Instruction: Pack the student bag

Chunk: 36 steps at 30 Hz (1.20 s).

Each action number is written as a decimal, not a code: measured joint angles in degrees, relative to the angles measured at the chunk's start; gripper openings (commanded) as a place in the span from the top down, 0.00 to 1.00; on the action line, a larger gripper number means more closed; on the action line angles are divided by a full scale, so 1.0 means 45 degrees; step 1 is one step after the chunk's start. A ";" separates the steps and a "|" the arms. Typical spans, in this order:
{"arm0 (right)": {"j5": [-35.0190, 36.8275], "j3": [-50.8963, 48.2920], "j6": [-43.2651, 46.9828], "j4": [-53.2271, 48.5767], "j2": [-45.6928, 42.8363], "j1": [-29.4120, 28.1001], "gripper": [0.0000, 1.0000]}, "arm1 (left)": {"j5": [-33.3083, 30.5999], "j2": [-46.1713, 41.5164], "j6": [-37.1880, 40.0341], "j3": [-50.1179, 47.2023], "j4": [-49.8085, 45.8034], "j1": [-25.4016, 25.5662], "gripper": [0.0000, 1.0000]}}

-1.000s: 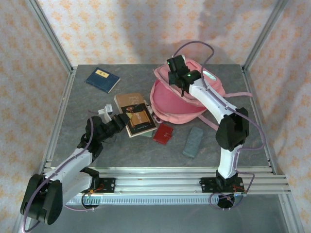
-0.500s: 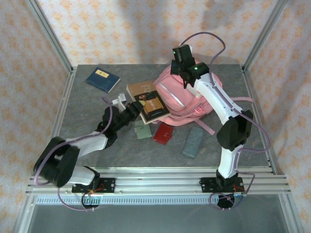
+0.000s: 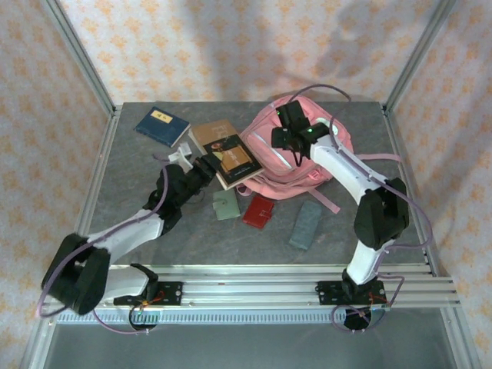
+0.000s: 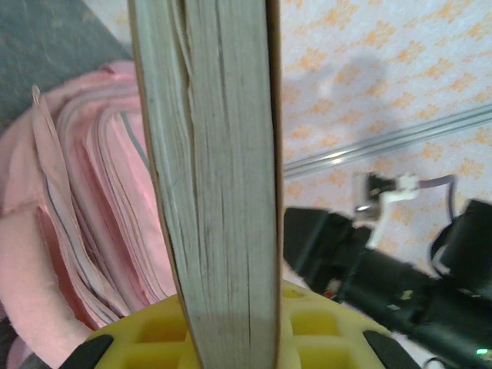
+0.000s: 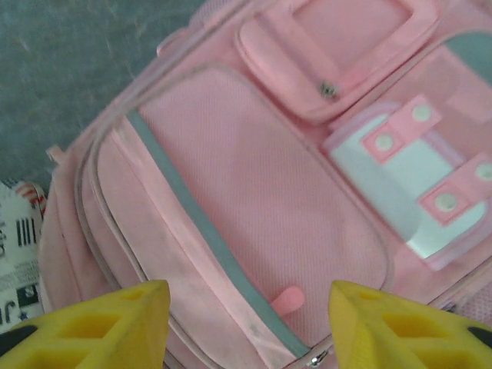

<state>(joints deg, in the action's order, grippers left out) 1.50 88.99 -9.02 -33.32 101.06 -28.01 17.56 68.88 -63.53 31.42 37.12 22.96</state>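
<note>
The student bag (image 3: 307, 157), pink with a grey zip trim and pale patches, lies at the back right of the table with its front pockets facing up (image 5: 254, 192). My right gripper (image 3: 286, 143) hovers just above that front, its yellow fingers (image 5: 115, 323) spread wide and empty either side of a pink zip tab (image 5: 288, 300). My left gripper (image 3: 204, 169) is shut on a thick brown book (image 3: 227, 150), held off the table at the bag's left edge. In the left wrist view the book's page edge (image 4: 219, 177) stands upright between the yellow pads, with the bag (image 4: 84, 231) to its left.
A blue book (image 3: 163, 125) lies at the back left. A green card (image 3: 226, 205), a red booklet (image 3: 258, 211) and a grey pencil case (image 3: 306, 224) lie in front of the bag. A small white object (image 3: 181, 156) sits by my left wrist.
My right gripper has let go of the bag, opened and dropped lower; the bag has flopped shut, front up. My left arm has carried the book back and right to the bag.
</note>
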 measured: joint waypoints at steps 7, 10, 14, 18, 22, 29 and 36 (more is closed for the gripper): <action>-0.0214 -0.0695 0.0214 0.0583 0.0131 -0.1413 0.42 | -0.0272 -0.2443 0.0782 -0.0821 -0.2744 -0.0908 1.00; -0.0155 -0.0539 0.0403 0.0738 0.0631 -0.2040 0.42 | -0.0345 -0.2992 0.0816 -0.1292 -0.3619 -0.1112 1.00; -0.0432 -0.0486 0.0695 0.0758 0.1428 -0.2268 0.45 | -0.0350 -0.3308 0.0816 -0.1637 -0.4245 -0.1253 1.00; -0.1010 -0.0291 0.0816 0.0758 0.2050 -0.2283 0.44 | -0.0355 -0.3555 0.0831 -0.1778 -0.4760 -0.1311 1.00; -0.1258 0.0291 0.0826 0.0767 0.2623 -0.2380 0.44 | -0.0393 -0.4012 0.0913 -0.1860 -0.5187 -0.1438 1.00; -0.1287 0.1370 0.0821 0.0763 0.3793 -0.2458 0.47 | -0.0408 -0.4401 0.0899 -0.2424 -0.5309 -0.1530 1.00; -0.1035 0.2526 0.0714 0.0544 0.4833 -0.2458 0.72 | -0.0408 -0.4410 0.0899 -0.2735 -0.5401 -0.1535 1.00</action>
<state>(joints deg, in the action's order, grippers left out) -3.16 100.36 -5.80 -30.87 122.80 -39.07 15.73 49.04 -59.48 19.11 12.82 16.05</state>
